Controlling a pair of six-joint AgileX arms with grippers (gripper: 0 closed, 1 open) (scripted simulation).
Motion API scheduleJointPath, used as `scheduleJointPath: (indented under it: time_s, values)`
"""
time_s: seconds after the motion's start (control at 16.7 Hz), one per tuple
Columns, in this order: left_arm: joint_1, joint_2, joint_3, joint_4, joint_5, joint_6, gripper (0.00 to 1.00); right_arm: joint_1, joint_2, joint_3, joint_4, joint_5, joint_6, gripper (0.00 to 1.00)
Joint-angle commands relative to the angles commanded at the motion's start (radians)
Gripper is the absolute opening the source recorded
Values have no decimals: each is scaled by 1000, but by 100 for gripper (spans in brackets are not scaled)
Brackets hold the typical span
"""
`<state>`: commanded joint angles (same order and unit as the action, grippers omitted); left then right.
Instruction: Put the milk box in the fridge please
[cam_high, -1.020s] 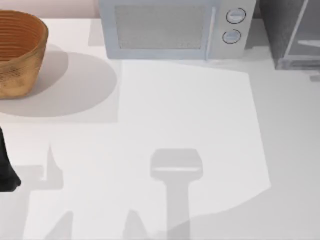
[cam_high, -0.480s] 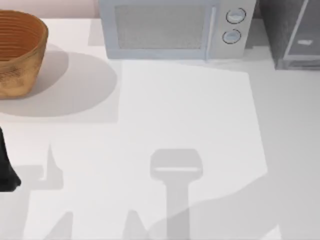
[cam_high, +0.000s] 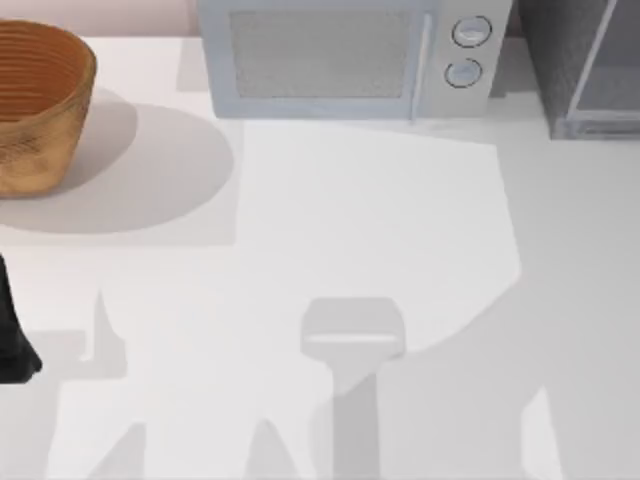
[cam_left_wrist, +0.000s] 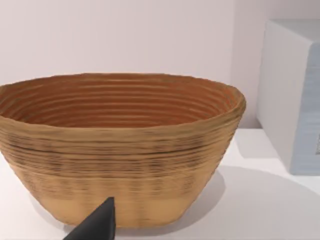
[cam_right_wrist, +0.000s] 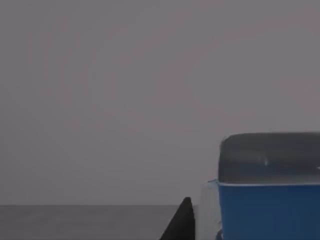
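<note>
Inside the fridge (cam_high: 585, 70) at the counter's far right corner, the right arm's camera shows the milk box (cam_right_wrist: 267, 210) against a dim grey wall.

Beside the carton stands one dark fingertip (cam_right_wrist: 181, 222) of the right gripper; whether those jaws are grasping it or released cannot be told. By my reading, the placing step is in hand: next the carton must be set down on the shelf and let go, then the arm drawn straight out past the door frame. The left arm (cam_high: 12, 335) sits parked at the counter's (cam_high: 330, 220) left edge, facing the wicker basket (cam_left_wrist: 117, 145) beside the microwave (cam_high: 345, 60).
</note>
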<state>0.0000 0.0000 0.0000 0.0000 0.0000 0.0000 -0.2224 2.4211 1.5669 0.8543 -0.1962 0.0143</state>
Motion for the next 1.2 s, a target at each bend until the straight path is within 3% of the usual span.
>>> scheduleJointPath:
  time_s: [0.36, 1.14, 1.2]
  values:
    - [0, 0, 0, 0, 0, 0, 100, 5, 15, 39, -30, 5, 0, 0]
    - [0, 0, 0, 0, 0, 0, 100, 5, 15, 39, -30, 5, 0, 98]
    - [0, 0, 0, 0, 0, 0, 100, 5, 15, 39, -30, 5, 0, 100]
